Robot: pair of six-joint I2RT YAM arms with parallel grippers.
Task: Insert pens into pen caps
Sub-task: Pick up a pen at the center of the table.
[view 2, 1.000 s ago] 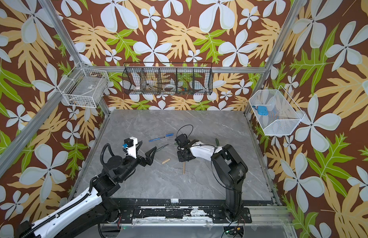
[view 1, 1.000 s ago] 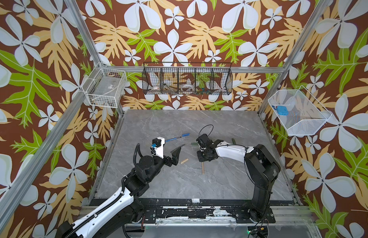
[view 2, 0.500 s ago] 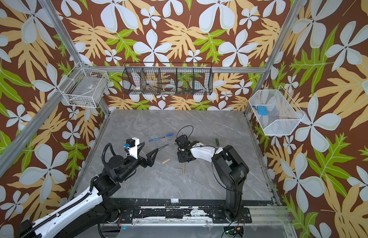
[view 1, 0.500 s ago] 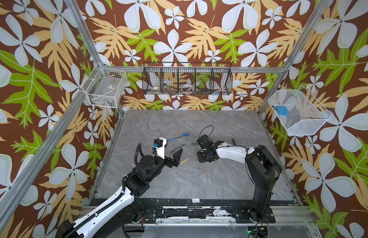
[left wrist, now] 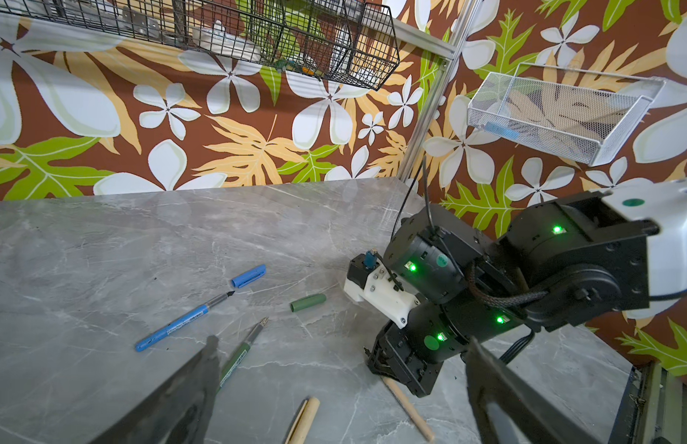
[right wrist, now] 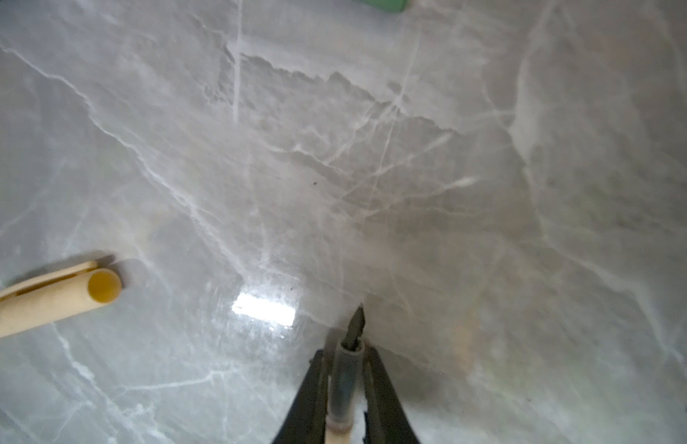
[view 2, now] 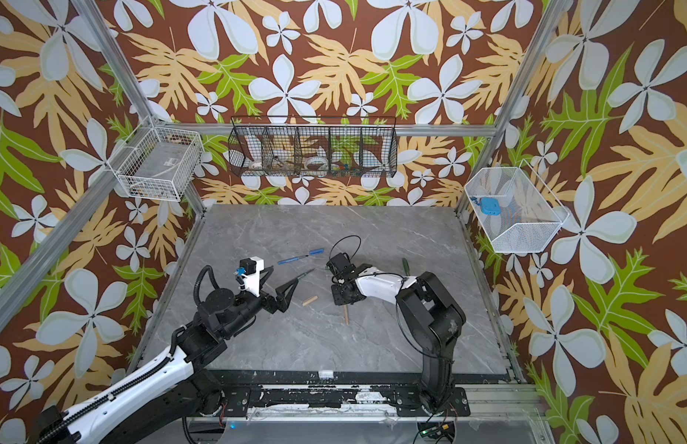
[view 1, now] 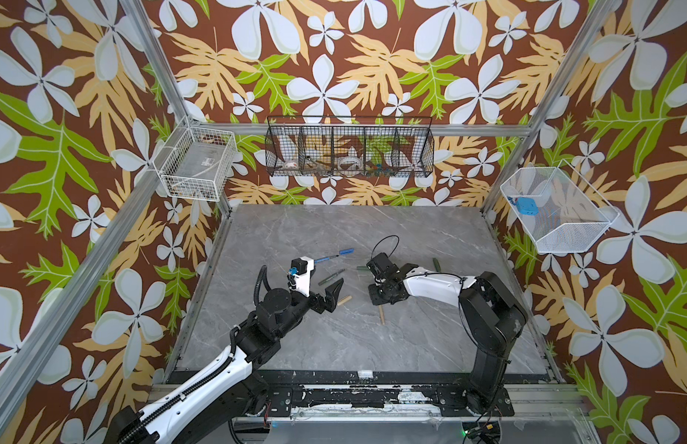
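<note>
Done so far: nothing that I can see. No pen wears a cap on the grey marble tabletop (view 1: 334,346).
My right gripper (right wrist: 345,351): down at the table, jaws drawn narrow around the grey neck of the slim tan stick pen (right wrist: 344,369). I cannot tell whether they really pinch it.
Stubby tan tube cap (right wrist: 46,300): lying apart from that pen, open mouth showing.
My left gripper (left wrist: 340,346): spread wide, empty, above the dark green stick pen (left wrist: 240,355).
Blue stick pen (left wrist: 184,321): its tip aims at the short blue cap (left wrist: 249,276) but stops just short.
Dark green tube cap (left wrist: 308,302): lying alone.
Left to do: every capping, by my reckoning, tan likely first.
</note>
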